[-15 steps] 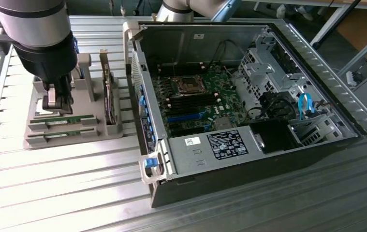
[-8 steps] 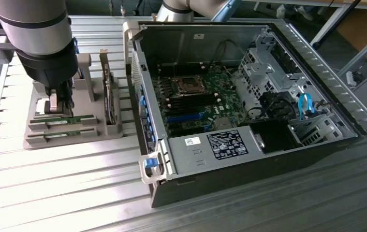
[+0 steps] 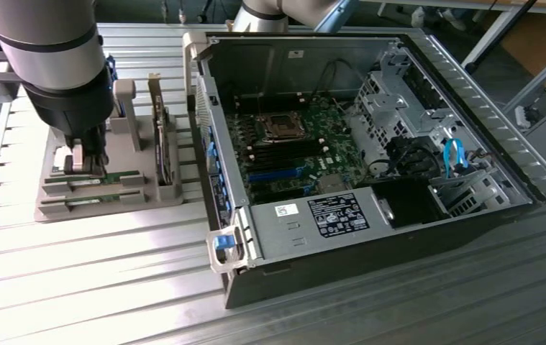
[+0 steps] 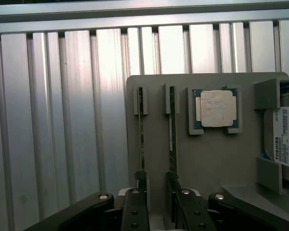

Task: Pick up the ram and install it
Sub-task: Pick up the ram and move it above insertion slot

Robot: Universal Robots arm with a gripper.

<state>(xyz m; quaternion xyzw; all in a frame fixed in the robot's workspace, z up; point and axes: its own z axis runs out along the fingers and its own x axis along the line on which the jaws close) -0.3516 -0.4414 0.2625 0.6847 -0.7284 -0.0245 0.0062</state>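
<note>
fingers (image 4: 141, 179) on my gripper (image 4: 156, 185) stand apart with nothing clamped between them, only bare grey holder (image 4: 212, 159) showing in the gap. i hang low over that holder, which sits on the ribbed table (image 3: 109, 287) at the exterior view's left of the open computer case (image 3: 283, 54).

the ram (image 4: 172, 125) stands on its thin edge in a slot of the holder, a white label on its side, with a second stick (image 4: 141, 134) in the slot just beside it. each of my fingertips lines up with one of the sticks, so i cannot tell which one i am set for. the processor (image 4: 215, 109) and the hard drive (image 4: 285, 137) lie further along the same holder.

i judge the ram light and stiff but easily harmed: thin board, small chips, a contact edge down in the slot. i would pinch it across its flat faces near the middle of the upper edge, squarely, so it lifts straight and does not twist.
</note>
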